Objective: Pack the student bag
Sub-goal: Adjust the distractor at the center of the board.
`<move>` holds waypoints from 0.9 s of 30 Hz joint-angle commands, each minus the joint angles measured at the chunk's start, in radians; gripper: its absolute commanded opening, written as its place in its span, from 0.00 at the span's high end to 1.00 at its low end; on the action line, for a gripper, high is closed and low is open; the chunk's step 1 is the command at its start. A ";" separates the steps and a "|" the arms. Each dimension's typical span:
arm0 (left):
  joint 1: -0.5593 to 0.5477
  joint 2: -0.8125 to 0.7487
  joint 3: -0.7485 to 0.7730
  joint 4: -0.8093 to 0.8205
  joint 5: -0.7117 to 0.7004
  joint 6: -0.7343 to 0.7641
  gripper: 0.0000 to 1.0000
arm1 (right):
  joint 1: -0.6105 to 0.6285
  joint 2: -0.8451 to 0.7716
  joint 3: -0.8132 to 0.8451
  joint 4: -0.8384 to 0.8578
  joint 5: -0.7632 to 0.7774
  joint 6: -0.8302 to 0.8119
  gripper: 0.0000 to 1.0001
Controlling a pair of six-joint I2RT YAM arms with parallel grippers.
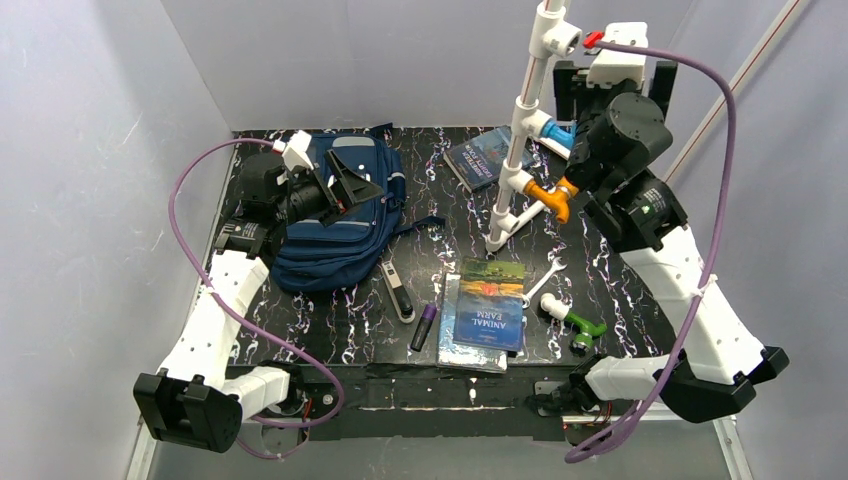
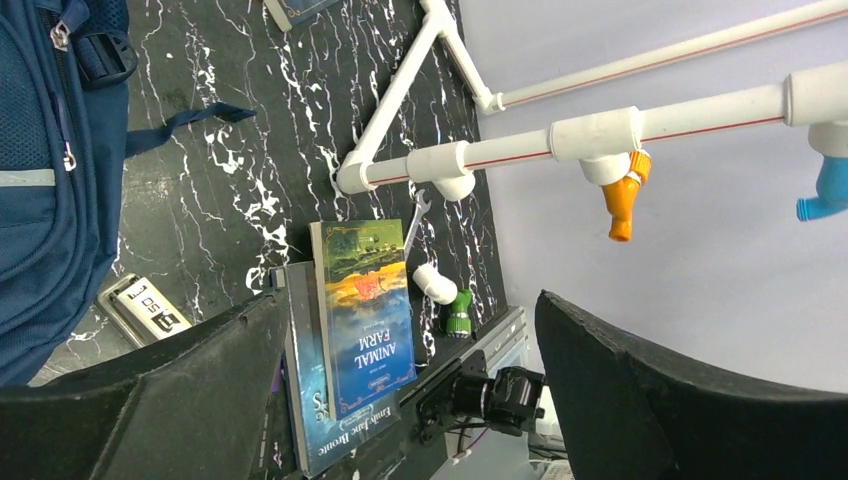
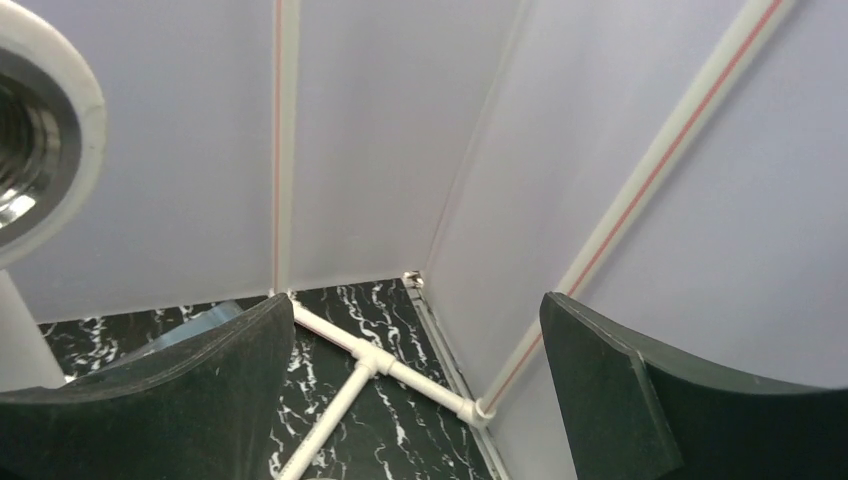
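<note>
The navy student bag [image 1: 335, 225] lies at the table's left, front side up; its edge shows in the left wrist view [image 2: 40, 180]. My left gripper [image 1: 358, 188] hovers over the bag's upper right part, open and empty [image 2: 410, 400]. An "Animal Farm" book [image 1: 490, 302] [image 2: 365, 310] lies on a second book [image 1: 465, 350] [image 2: 310, 425] near the front edge. A third book [image 1: 485, 155] lies at the back. My right gripper [image 1: 612, 88] is raised at the back right, open and empty [image 3: 415, 400], facing the back corner.
A white PVC pipe stand [image 1: 525, 120] with orange [image 2: 622, 200] and blue [image 2: 825, 185] valves rises mid-table; its base shows in the right wrist view [image 3: 370, 365]. A grey stapler-like tool [image 1: 398, 290], purple marker [image 1: 424, 327], wrench [image 1: 545, 280] and white-green fitting [image 1: 572, 322] lie near the books.
</note>
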 commanded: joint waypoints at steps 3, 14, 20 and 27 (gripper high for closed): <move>-0.006 -0.025 -0.007 0.003 0.053 0.013 0.08 | -0.110 0.020 0.105 -0.075 -0.055 0.149 0.02; -0.006 -0.018 -0.017 0.004 0.093 0.043 0.08 | -0.110 -0.111 -0.057 -0.075 -0.011 0.203 0.02; -0.005 -0.009 -0.020 0.008 0.112 0.042 0.08 | -0.110 -0.126 -0.006 -0.047 0.020 0.203 0.02; -0.006 -0.031 -0.031 0.010 0.116 0.042 0.08 | -0.110 -0.123 0.030 -0.096 -0.163 0.241 0.02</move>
